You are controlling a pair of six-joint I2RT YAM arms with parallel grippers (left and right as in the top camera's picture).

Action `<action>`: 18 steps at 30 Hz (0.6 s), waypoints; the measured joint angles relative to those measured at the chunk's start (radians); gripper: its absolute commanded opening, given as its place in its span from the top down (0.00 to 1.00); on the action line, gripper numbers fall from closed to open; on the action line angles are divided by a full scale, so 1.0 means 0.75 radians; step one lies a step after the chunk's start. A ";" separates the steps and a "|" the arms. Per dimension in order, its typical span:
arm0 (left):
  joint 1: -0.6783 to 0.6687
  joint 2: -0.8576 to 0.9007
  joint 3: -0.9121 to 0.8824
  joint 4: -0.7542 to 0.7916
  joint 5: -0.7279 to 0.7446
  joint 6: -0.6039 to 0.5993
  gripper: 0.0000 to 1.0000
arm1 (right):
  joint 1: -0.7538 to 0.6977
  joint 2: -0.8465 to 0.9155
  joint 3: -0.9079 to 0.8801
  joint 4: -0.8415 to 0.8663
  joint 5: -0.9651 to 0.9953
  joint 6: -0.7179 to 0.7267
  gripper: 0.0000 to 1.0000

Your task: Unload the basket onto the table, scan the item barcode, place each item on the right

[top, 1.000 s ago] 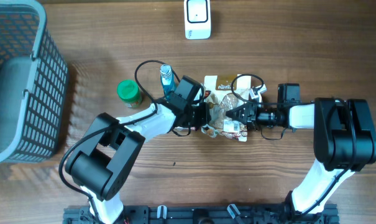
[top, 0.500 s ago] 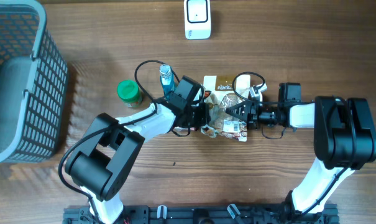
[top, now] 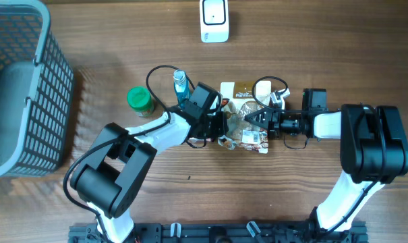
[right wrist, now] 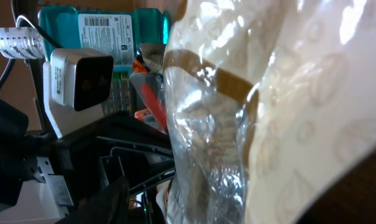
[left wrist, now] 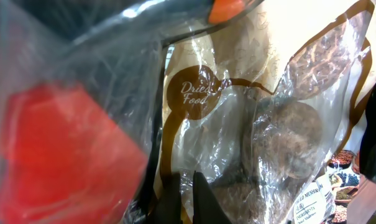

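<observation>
The item is a clear and cream bag of dried mushrooms (top: 243, 108) lying in the middle of the table, with a white label (top: 252, 138) at its near end. I cannot make out a barcode on it. My left gripper (top: 220, 125) is shut on the bag's left edge; its dark fingertips (left wrist: 189, 200) pinch the plastic of the bag (left wrist: 281, 124). On the bag's right side my right gripper (top: 253, 117) stands open. The bag (right wrist: 268, 93) fills the space between its spread fingers (right wrist: 116, 199). The white scanner (top: 214, 19) stands at the far edge.
A green-lidded jar (top: 140, 99) and a blue bottle (top: 181, 84) stand left of the bag, behind the left arm. A grey mesh basket (top: 28, 81) fills the far left. Cables loop around both wrists near the bag.
The right gripper's fingers have spread apart around the bag's right side. The left gripper and the bag have stayed where they were.
</observation>
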 measured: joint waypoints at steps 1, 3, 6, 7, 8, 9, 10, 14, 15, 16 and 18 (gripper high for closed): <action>0.000 -0.001 0.000 0.000 0.000 0.000 0.96 | 0.002 0.002 0.005 0.005 0.015 -0.001 0.52; 0.000 -0.001 0.000 0.000 0.000 0.000 0.96 | 0.003 0.008 0.012 0.012 0.037 -0.007 0.59; 0.001 -0.001 0.000 -0.001 0.001 0.000 0.96 | 0.008 0.014 0.022 0.021 0.091 -0.016 0.69; 0.001 -0.001 0.000 -0.001 0.000 0.000 0.96 | 0.009 0.013 0.027 0.023 0.109 -0.016 0.74; 0.001 -0.001 0.000 -0.001 0.000 0.000 0.96 | 0.009 0.012 0.033 0.026 0.129 -0.017 0.76; 0.001 -0.001 0.000 -0.001 0.000 0.000 0.96 | 0.009 0.010 0.035 0.031 0.143 -0.021 0.79; 0.001 -0.001 0.000 -0.001 0.000 0.000 0.96 | 0.010 0.008 0.035 0.035 0.149 -0.022 0.81; 0.001 -0.001 0.000 0.000 0.000 0.000 0.96 | 0.011 0.006 0.034 0.040 0.157 -0.022 0.91; 0.001 -0.001 0.000 0.000 0.000 0.000 0.96 | 0.011 0.006 0.034 0.040 0.157 -0.023 0.92; 0.001 -0.001 0.000 0.000 0.000 0.000 0.96 | 0.011 0.004 0.034 0.039 0.157 -0.026 0.93; 0.001 -0.001 0.000 0.000 0.000 0.000 0.94 | 0.012 -0.001 0.033 0.039 0.162 -0.032 0.94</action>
